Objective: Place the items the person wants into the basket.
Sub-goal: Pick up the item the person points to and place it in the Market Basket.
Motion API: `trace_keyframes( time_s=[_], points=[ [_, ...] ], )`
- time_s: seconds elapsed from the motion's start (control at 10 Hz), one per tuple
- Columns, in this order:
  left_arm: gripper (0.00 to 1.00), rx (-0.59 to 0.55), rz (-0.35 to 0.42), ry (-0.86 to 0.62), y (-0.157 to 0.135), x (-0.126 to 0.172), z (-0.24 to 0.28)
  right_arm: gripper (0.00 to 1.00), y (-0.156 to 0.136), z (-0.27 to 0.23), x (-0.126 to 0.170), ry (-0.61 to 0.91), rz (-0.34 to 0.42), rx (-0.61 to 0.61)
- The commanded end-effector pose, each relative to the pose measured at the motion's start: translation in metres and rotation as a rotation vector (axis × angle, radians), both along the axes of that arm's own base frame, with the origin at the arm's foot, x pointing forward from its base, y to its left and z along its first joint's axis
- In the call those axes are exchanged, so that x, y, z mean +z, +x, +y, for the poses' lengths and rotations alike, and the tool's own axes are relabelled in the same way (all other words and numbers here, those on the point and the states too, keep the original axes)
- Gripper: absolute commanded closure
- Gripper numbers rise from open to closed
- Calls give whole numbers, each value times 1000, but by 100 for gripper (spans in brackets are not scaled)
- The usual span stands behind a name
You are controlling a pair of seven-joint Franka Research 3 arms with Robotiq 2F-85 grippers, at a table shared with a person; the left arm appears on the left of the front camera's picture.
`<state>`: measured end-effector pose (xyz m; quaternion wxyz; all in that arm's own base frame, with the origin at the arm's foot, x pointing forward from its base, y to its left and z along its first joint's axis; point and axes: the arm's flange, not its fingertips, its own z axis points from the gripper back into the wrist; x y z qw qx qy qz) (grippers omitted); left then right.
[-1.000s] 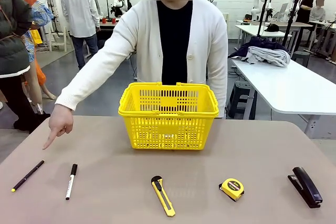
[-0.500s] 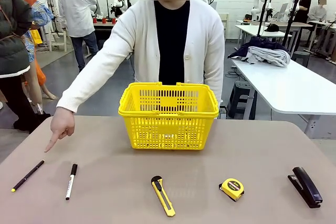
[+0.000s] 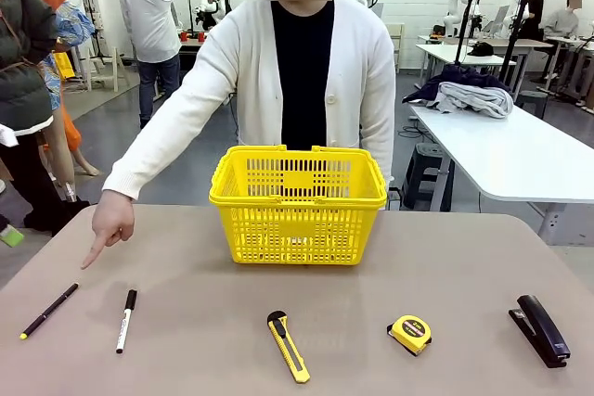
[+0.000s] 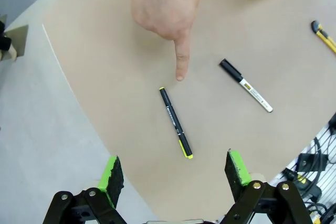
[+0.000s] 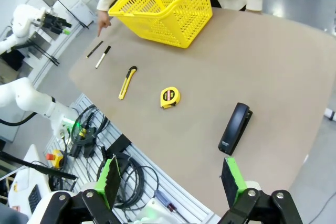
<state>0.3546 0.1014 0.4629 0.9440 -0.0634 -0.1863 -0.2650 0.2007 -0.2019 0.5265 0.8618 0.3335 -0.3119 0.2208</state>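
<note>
While the person's hand [image 3: 109, 224] points a finger at the pen [image 3: 48, 311] lying left of the marker [image 3: 126, 320], the left gripper [image 4: 174, 167] hovers above it, jaws spread wide. The right gripper [image 5: 169, 176] hangs high, jaws parted too. The basket [image 3: 297, 206] stands mid-table behind the utility knife [image 3: 289, 347].

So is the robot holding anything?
No. Its left hand and right hand are both open and empty; the pen lies on the table.
</note>
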Motion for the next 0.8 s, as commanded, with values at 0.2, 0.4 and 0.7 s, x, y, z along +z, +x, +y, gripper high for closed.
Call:
trace_keyframes(
  time_s=[0.2, 0.4, 0.7],
  points=[
    [0, 100, 17, 100, -31, -89, -39, 0, 0, 1, -2, 16, -23, 13],
    [0, 106, 0, -3, -32, -91, -42, 0, 0, 1, -2, 16, -23, 13],
    [0, 74, 30, 67, 38, -46, -16, 0, 0, 1, -2, 16, -23, 13]
  ],
)
